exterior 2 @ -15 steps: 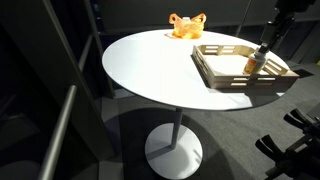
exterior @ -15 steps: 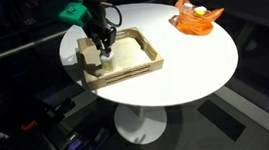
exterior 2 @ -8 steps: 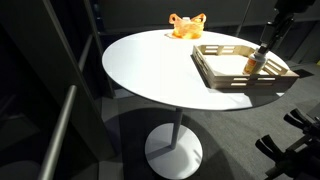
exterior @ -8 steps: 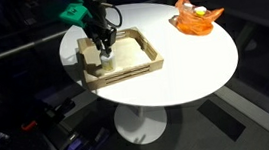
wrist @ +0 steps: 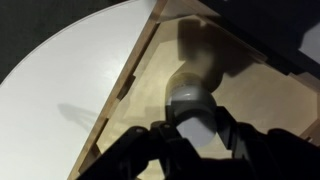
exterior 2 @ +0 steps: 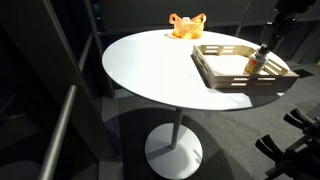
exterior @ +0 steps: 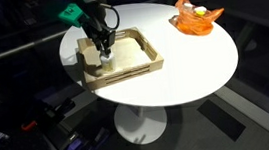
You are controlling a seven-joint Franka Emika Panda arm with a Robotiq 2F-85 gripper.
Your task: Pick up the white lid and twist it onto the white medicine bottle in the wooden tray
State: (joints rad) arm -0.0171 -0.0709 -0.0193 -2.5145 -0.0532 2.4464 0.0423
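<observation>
The wooden tray [exterior: 145,63] sits on the round white table, and it also shows in the other exterior view [exterior 2: 214,74] and the wrist view [wrist: 128,84]. The white medicine bottle [exterior: 105,60] stands upright in the tray near one side wall [exterior 2: 253,66]. My gripper [exterior: 103,50] reaches straight down onto it [exterior 2: 261,54]. In the wrist view my gripper's fingers [wrist: 197,130] are shut on the white lid [wrist: 193,98], which sits on top of the bottle. The bottle body under the lid is mostly hidden there.
An orange crinkled plastic bag [exterior: 197,18] sits at the far edge of the table [exterior: 194,64], well away from the tray, and shows in the other exterior view too [exterior 2: 186,25]. The tray lies close to the table's rim [exterior 2: 150,60]. Dark floor and equipment surround the pedestal.
</observation>
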